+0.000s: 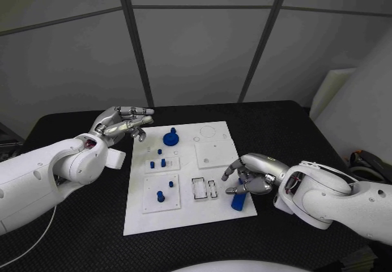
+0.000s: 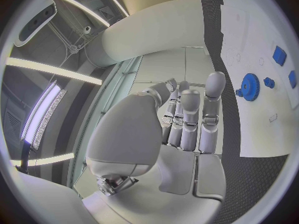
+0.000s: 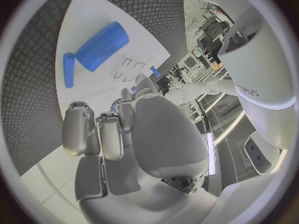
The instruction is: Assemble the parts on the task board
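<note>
Task board (image 1: 184, 218) lies mid-tabletop in the head view, a blue peg (image 1: 238, 202) loose near its right edge, apparently awaiting pickup; the right hand (image 1: 251, 177) hovers beside it, fingers curled, holding nothing. Left wrist view: left hand (image 2: 187, 119), fingers together and empty, beside the blue gear (image 2: 250, 87). Right wrist view: peg untouched.
</note>
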Controlling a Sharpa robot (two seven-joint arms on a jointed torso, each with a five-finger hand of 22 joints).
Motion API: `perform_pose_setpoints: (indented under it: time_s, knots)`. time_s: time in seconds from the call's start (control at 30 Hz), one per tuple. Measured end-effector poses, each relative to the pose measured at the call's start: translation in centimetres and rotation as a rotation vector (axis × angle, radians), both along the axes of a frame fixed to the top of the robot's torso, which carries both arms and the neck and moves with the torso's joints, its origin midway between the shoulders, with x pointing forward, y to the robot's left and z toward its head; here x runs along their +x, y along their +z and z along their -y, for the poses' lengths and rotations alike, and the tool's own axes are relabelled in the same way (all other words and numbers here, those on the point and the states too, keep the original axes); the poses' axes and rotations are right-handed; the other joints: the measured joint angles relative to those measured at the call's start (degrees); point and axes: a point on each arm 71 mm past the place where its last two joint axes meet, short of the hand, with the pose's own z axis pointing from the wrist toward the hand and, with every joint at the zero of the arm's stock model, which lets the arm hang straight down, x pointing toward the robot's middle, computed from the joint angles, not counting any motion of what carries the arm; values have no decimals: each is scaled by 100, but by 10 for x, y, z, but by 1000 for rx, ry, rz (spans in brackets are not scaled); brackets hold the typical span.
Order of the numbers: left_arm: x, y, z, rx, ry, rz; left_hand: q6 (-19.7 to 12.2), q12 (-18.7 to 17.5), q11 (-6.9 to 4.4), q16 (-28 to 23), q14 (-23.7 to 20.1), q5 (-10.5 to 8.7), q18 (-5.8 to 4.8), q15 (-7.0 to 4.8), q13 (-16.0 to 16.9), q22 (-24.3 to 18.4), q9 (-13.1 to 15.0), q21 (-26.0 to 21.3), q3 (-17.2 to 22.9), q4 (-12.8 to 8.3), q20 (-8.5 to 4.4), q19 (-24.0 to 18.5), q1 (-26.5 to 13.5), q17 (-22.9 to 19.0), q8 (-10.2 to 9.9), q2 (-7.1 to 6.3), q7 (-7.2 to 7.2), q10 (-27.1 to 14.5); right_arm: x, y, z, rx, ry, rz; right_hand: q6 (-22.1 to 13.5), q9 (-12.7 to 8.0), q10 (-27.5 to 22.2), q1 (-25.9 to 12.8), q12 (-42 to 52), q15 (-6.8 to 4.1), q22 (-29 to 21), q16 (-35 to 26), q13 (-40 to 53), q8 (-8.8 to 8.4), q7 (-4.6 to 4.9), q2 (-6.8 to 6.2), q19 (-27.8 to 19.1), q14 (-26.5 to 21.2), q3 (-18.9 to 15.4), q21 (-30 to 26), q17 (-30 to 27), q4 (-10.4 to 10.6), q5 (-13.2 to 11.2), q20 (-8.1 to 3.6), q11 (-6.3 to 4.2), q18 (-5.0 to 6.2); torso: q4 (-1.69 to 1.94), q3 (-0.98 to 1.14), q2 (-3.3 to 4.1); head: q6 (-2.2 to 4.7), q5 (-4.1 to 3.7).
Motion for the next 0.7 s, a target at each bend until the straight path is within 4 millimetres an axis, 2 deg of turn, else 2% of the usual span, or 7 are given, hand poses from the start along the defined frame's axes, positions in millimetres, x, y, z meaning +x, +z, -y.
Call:
perform_pose_setpoints:
  time_s: [0.1, 0.2, 0.37, 0.47, 0.7]
  knots:
    - [0, -1, -1, 1, 2, -3, 0, 0, 0, 0, 0, 0, 0, 0, 5, 0, 0, 0, 0, 0, 0, 0, 0, 0, 0, 0, 0, 0, -4, 1, 6, -26, 43, -9, -65, -70, 25, 147, 90, -7, 0, 0, -24, -146, -64, -43, -13, 4, -24, -20, 0, -49, -166, -13, -25, 1, -11, 0, -2, -1, -13]
    - [-1, -4, -1, 1, 3, -7, 0, 0, 0, 0, 0, 0, 0, 0, 5, 0, 0, 0, 0, 0, 0, 0, 0, 0, 0, 0, 0, 0, -6, 3, 8, -55, 84, -18, -111, -132, -22, 149, 119, -103, 5, -30, -21, -277, -111, -46, -64, -4, -55, -46, 0, -80, -331, -64, -90, 0, -26, 7, -7, 2, -14]
    - [-2, -8, -2, 2, 5, -16, 0, 0, 0, 0, 0, 0, 0, 0, 4, 0, 0, 0, 0, 0, 0, 0, 0, 0, 0, 0, 0, 0, -6, 10, 9, -116, 144, -26, -378, -266, -96, 211, 19, -191, 4, -88, -17, -567, -293, -104, -256, 2, -128, -264, 0, -168, -685, -151, -226, 1, -54, 34, -22, -23, 16]
    - [-2, -10, -3, 3, 7, -19, 0, 0, 0, 0, 0, 0, 0, 0, 4, 0, 1, 0, 0, 0, 0, 0, 0, 0, 0, 0, 0, 0, -6, 11, 9, -165, 178, -31, -459, -311, -113, 240, -4, -223, 4, -117, -17, -661, -374, -121, -270, -9, -128, -307, 0, -212, -690, -166, -283, 1, -59, 41, -30, -36, 24]
    - [-3, -13, -2, 3, 8, -24, 0, 0, 0, 0, -20, 0, 0, 20, 9, -8, 1, -22, 0, 0, 0, 0, 0, -17, 0, 0, 0, 1, -5, 9, 3, -269, 235, -16, -532, -345, -111, 262, -18, -245, -5, -117, -17, -728, -409, -143, -311, 9, -144, -341, -1, -228, -690, -166, -304, 1, -56, 39, -31, -51, 23]
